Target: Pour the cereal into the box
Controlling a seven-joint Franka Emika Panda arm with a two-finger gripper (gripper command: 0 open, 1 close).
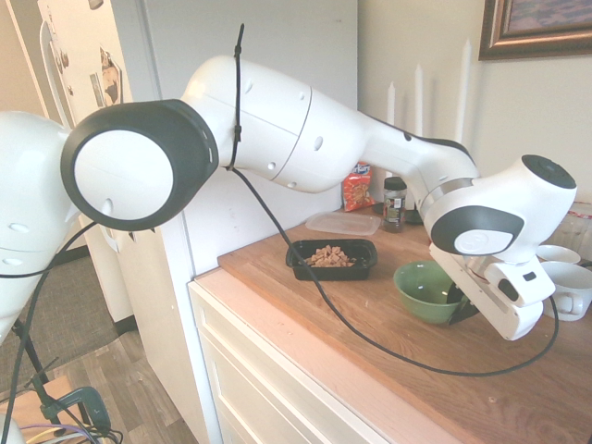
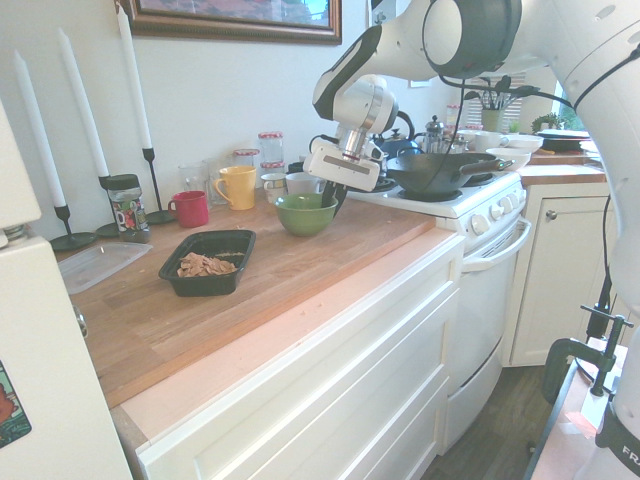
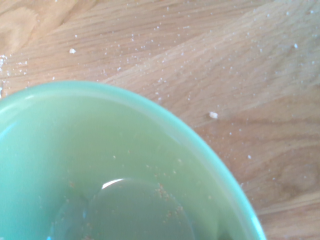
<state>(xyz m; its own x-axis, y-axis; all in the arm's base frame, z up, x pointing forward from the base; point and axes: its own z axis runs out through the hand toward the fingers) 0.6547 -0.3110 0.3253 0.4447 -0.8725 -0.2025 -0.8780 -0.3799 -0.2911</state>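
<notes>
The box (image 1: 333, 273) (image 2: 205, 287), a shallow black tray, sits on the wooden counter with the cereal (image 1: 329, 257) (image 2: 203, 266) lying in it as a tan heap. To its side, an upright green bowl (image 1: 421, 291) (image 2: 305, 215) rests on the counter. My gripper (image 1: 460, 303) (image 2: 335, 197) is shut on that bowl's rim, on the side away from the box. In the wrist view the green bowl (image 3: 75, 150) holds only a few crumbs.
A clear lid (image 1: 342, 222) (image 2: 95, 265), a spice jar (image 1: 394, 203) (image 2: 125, 208) and an orange-red snack bag (image 1: 357, 188) stand behind the box. Mugs (image 1: 569, 287) (image 2: 237, 187) crowd behind the bowl. A stove with a dark pan (image 2: 440, 170) adjoins the counter.
</notes>
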